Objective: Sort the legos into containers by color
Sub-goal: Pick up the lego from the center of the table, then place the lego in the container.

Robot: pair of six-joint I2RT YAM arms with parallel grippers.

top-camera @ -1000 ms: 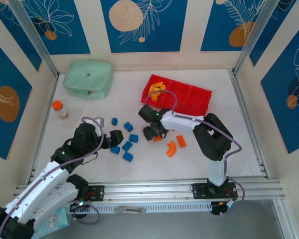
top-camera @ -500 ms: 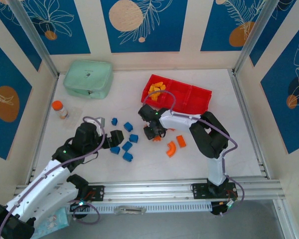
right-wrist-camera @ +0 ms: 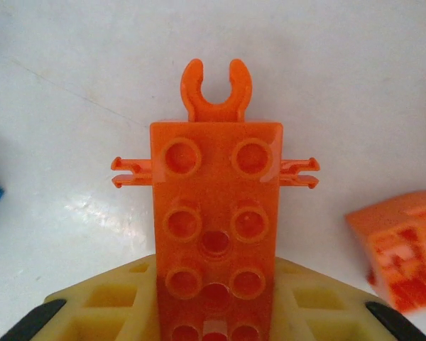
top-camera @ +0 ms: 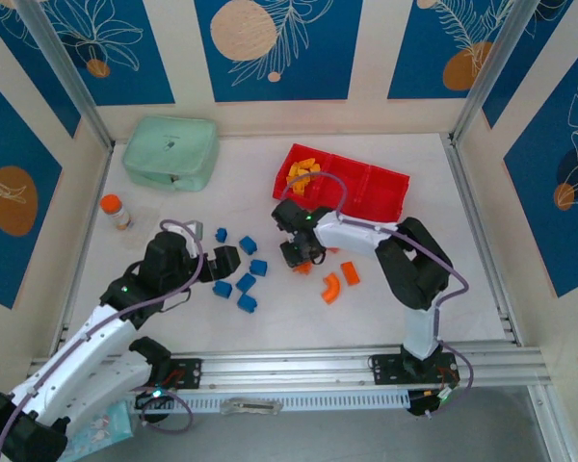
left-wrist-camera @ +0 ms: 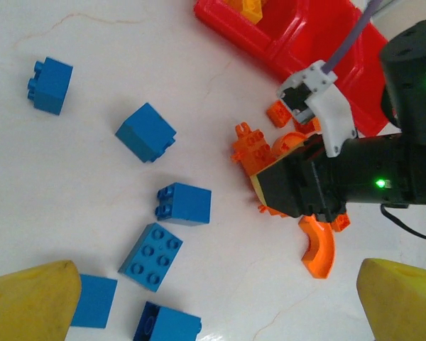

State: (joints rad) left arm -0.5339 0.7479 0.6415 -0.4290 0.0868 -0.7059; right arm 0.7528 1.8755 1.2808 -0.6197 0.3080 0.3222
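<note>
My right gripper (top-camera: 302, 258) is low over the table's middle, shut on a long orange lego plate (right-wrist-camera: 216, 206) with a clip at its tip; the yellow pads (right-wrist-camera: 106, 302) press both its sides. An orange arch (top-camera: 330, 287) and an orange brick (top-camera: 350, 272) lie just right of it. Several blue legos (top-camera: 247, 283) are scattered between the two arms. My left gripper (top-camera: 229, 262) hovers over them, its fingers (left-wrist-camera: 28, 302) spread wide and nothing between them. The red container tray (top-camera: 376, 188) stands behind, with yellow legos (top-camera: 302, 173) in its left compartment.
A mint-green zip case (top-camera: 171, 152) sits at the back left. An orange-capped bottle (top-camera: 116, 212) stands near the left wall. In the left wrist view the right gripper's black body (left-wrist-camera: 326, 185) lies close to the tray's corner (left-wrist-camera: 298, 42).
The right gripper's jaws have closed onto the orange plate while staying in about the same spot. The left gripper has stayed where it was over the blue legos.
</note>
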